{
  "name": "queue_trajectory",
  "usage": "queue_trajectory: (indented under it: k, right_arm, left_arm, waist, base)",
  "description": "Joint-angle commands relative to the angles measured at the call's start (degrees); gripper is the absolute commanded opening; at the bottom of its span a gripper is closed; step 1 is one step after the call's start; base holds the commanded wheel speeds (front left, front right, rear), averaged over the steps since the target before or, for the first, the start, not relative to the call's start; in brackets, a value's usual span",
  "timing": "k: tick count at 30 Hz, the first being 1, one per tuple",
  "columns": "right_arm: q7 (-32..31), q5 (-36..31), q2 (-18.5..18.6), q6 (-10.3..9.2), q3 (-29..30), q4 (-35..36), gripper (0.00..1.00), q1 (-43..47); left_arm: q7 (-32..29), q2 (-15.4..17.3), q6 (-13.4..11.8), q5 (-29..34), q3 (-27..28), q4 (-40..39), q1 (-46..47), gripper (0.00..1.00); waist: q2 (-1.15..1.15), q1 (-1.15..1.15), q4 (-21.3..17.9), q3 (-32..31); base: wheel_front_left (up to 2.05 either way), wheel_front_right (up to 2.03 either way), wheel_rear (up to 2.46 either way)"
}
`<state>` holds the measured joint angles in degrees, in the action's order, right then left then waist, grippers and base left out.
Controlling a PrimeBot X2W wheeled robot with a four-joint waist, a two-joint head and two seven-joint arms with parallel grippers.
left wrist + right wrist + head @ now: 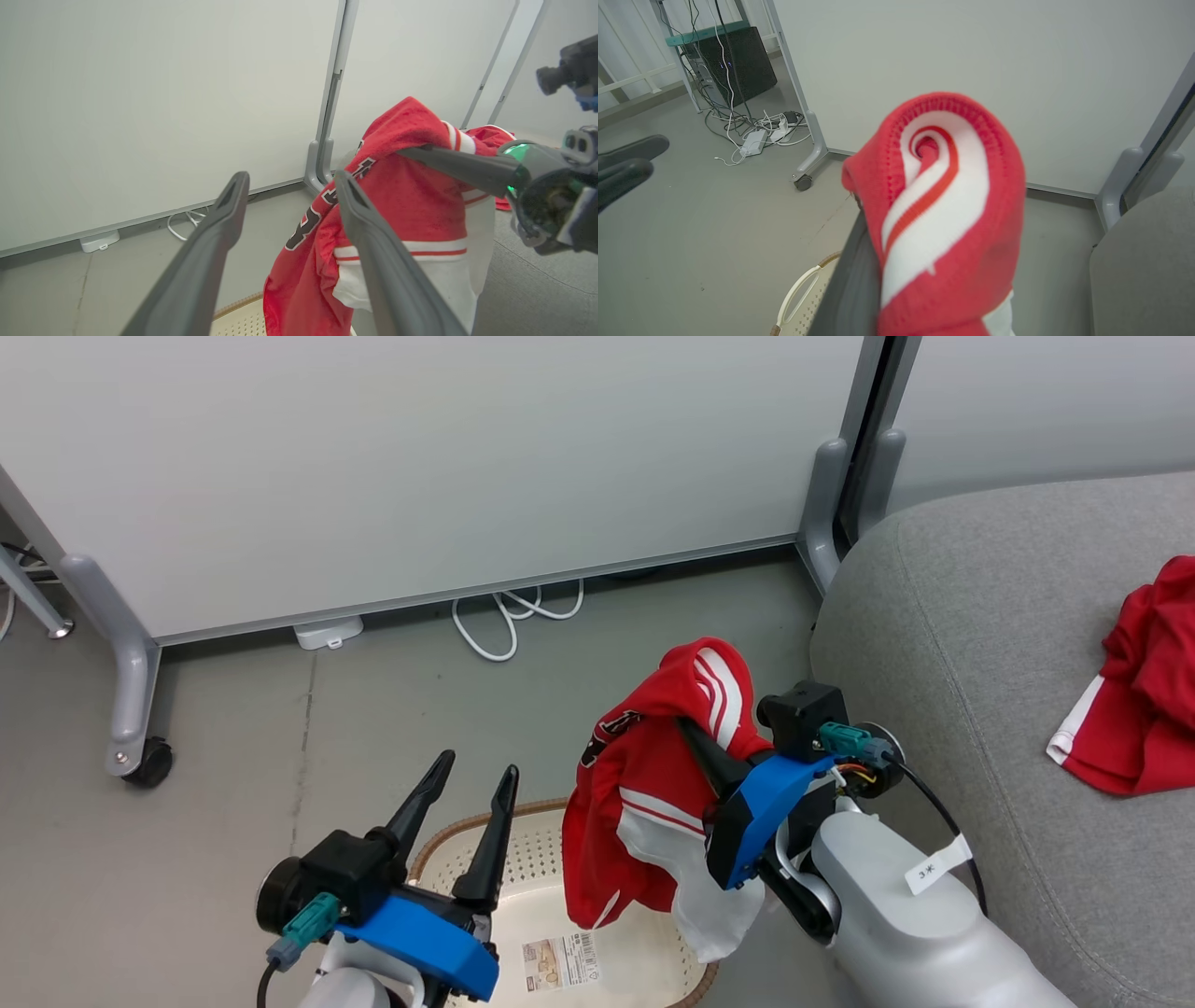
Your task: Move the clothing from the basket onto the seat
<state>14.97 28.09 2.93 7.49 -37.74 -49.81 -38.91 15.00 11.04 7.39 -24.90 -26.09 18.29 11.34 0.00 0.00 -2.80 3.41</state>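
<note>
The right tool (695, 737) is pinched shut on a red garment (644, 775), its dark fingers pressed together and their tips buried in a fold near the top of the cloth, so the exact pinch point is hard to make out. The garment drapes over and down from the fingers, hanging above the right part of the basket (532, 859), with its lower white panel dangling level with the rim. It is a soft knit in bright red with white stripes, a white lower panel and black-and-white lettering on one side; in the right wrist view its ribbed striped edge (943, 210) curls into a spiral just above the fingers. The left tool (478, 765) stands wide open and holds nothing, to the left of the garment and apart from it, over the basket's left end. The basket is cream perforated plastic with a brown woven-look rim and a paper label on its bottom. A second garment (1144, 681), red with a white edge, lies crumpled on the seat (980, 616), a grey fabric cushion with rounded edges and a stitched seam.
</note>
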Motion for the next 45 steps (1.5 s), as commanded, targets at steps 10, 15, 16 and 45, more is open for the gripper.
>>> queue_trajectory:
  k: [10, 15, 16, 45]
  right_arm:
    - [0.31, -1.38, -0.07, 0.01, 0.95, 0.5, 0.0, 0.81]
    - [0.3, -1.86, -0.07, 0.01, 1.17, 0.74, 0.0, 0.78]
    - [0.31, -1.93, -0.07, 0.01, 1.16, 0.85, 0.0, 0.82]
    - [0.3, -3.6, 0.24, 0.01, 4.51, 4.62, 0.0, 1.86]
  left_arm:
    - [0.26, -1.62, 0.14, 1.92, 4.23, -0.3, -2.74, 1.0]
    - [0.26, -1.43, 0.15, 2.28, 4.53, -0.23, -2.48, 1.0]
    - [0.26, -1.41, 0.14, 2.32, 4.64, -0.25, -2.48, 1.0]
    - [0.26, 0.85, 0.15, 1.63, 5.86, -0.94, -1.35, 1.0]
  waist:
    - [0.0, 0.0, -0.27, 0.3]
    - [0.0, 0.0, -0.51, 0.52]
    - [0.0, 0.0, -0.6, 0.55]
    - [0.0, 0.0, -25.88, 2.33]
  base:
    - [0.0, 0.0, 0.0]
    - [0.0, 0.0, 0.0]
    - [0.0, 0.0, 0.0]
    - [0.0, 0.0, 0.0]
